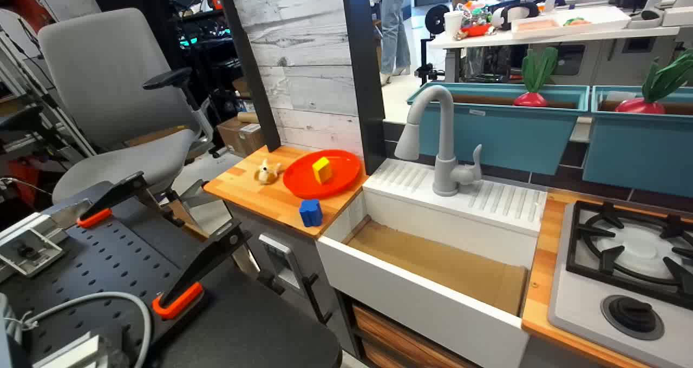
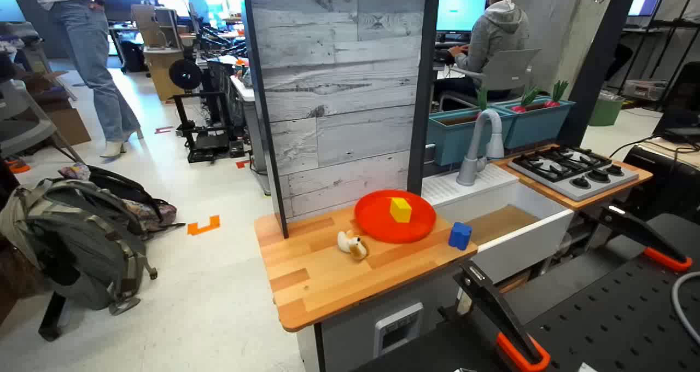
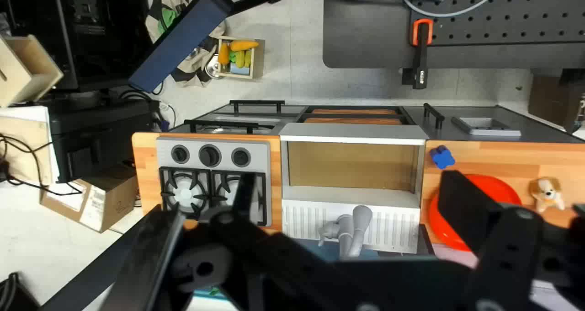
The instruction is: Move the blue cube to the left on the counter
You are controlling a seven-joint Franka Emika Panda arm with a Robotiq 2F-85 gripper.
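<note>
The small blue cube (image 1: 311, 212) stands on the light-brown wooden counter (image 1: 260, 199), near its front edge and close to the sink. It also shows at the sink-side corner in an exterior view (image 2: 460, 236). In the wrist view the blue cube (image 3: 442, 157) lies at right, just beyond the tip of the right-hand finger, and the counter (image 3: 512, 158) reaches to the right edge. My gripper (image 3: 348, 183) is wide open and empty, high above the sink. It does not show in either exterior view.
An orange-red plate (image 2: 377, 219) holding a yellow piece (image 2: 400, 210) sits behind the cube. A cream toy dog (image 2: 353, 245) is on the counter beside the plate. The white sink (image 1: 411, 314) with a grey faucet (image 1: 446, 140) adjoins the counter. A stove (image 3: 215, 183) stands beyond the sink.
</note>
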